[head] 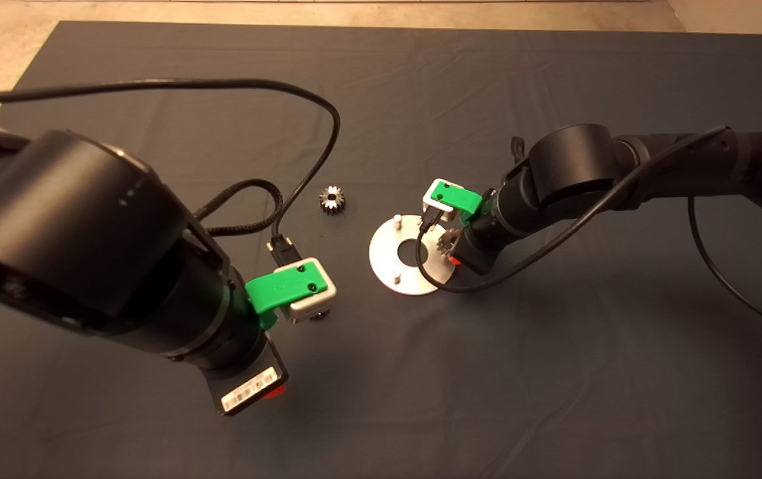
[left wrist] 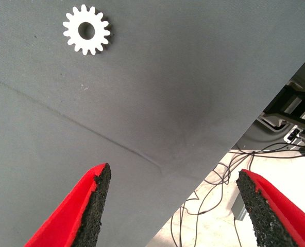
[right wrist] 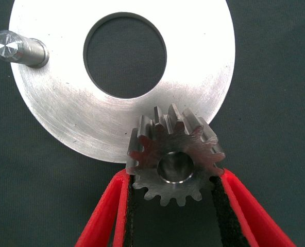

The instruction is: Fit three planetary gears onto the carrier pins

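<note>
The round silver disc (head: 384,256) lies mid-mat with two bare carrier pins (head: 395,218) (head: 394,275) showing. My right gripper (head: 451,251) is at the disc's right edge, shut on a planetary gear (head: 448,241). In the right wrist view this gear (right wrist: 175,159) sits between the red fingers (right wrist: 103,216) over the disc's rim (right wrist: 65,113), with no pin in its bore; one bare pin (right wrist: 16,46) stands beside it. A second gear (head: 332,199) lies on the mat left of the disc. My left gripper (left wrist: 173,175) is open and empty above the mat, near a gear lying flat (left wrist: 86,31).
Black cables (head: 301,193) from the left arm loop over the mat near the loose gear. The left arm (head: 88,253) covers the mat's lower left. The mat's edge, with the floor and cables beyond it (left wrist: 276,154), shows in the left wrist view.
</note>
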`<state>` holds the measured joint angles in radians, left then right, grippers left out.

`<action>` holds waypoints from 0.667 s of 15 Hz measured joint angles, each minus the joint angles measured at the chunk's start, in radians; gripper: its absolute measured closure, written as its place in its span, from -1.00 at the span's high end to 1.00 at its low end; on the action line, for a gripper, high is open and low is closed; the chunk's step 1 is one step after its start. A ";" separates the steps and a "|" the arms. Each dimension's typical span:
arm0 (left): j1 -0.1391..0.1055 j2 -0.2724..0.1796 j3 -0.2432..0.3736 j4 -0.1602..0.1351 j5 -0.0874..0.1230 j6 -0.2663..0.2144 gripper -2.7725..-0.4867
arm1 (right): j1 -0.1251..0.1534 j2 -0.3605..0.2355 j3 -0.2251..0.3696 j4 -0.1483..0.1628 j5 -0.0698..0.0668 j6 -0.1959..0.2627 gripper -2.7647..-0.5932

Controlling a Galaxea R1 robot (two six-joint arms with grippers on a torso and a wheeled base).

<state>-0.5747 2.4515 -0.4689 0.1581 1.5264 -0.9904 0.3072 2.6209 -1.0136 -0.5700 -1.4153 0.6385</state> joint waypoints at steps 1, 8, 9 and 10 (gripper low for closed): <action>0.000 0.000 0.000 0.000 0.000 0.000 0.11 | -0.001 0.000 0.000 -0.002 -0.001 -0.014 -0.70; 0.000 0.000 0.000 0.000 0.000 0.000 0.11 | -0.002 0.003 0.001 -0.006 -0.008 -0.020 -0.70; 0.000 0.000 0.000 0.000 0.000 0.000 0.11 | -0.002 0.003 0.001 -0.006 -0.008 -0.020 -0.70; 0.000 0.000 0.000 0.000 0.000 0.000 0.11 | -0.002 0.003 0.001 -0.006 -0.008 -0.020 -0.70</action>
<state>-0.5744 2.4519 -0.4685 0.1577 1.5267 -0.9904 0.3049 2.6243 -1.0126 -0.5757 -1.4230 0.6181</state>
